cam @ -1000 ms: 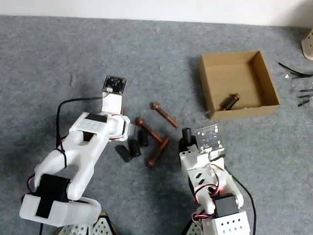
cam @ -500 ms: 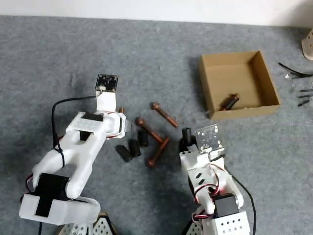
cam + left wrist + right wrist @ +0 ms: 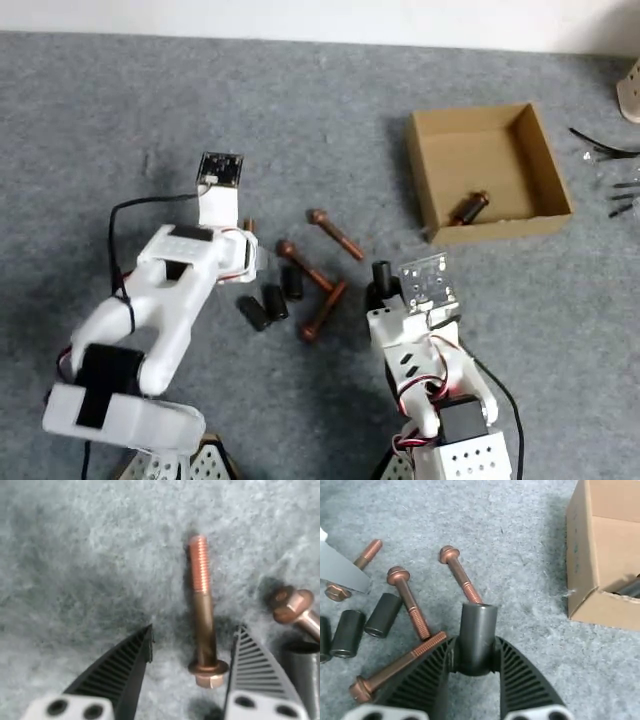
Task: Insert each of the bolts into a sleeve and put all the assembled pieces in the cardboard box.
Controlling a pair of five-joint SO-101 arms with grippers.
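Note:
My left gripper (image 3: pixel 194 632) is open just above the grey carpet, one finger on each side of a copper bolt (image 3: pixel 202 605) lying flat. That bolt's tip (image 3: pixel 249 225) peeks out beside the left arm (image 3: pixel 190 265). My right gripper (image 3: pixel 476 655) is shut on a black sleeve (image 3: pixel 477 630), held upright (image 3: pixel 381 275) above the carpet. Three more bolts (image 3: pixel 335 233) (image 3: pixel 305 265) (image 3: pixel 323 310) and three loose sleeves (image 3: pixel 292 282) (image 3: pixel 273 300) (image 3: pixel 253 313) lie between the arms. The cardboard box (image 3: pixel 500 232) at the back right holds one assembled piece (image 3: pixel 468 208).
Black cables and small tools (image 3: pixel 610 155) lie at the right edge beyond the box. A white object (image 3: pixel 630 90) sits at the far right corner. Open carpet stretches behind and to the left of the arms.
The left arm has shifted a little to the left and farther back over the bolt. The right arm and its sleeve have stayed put.

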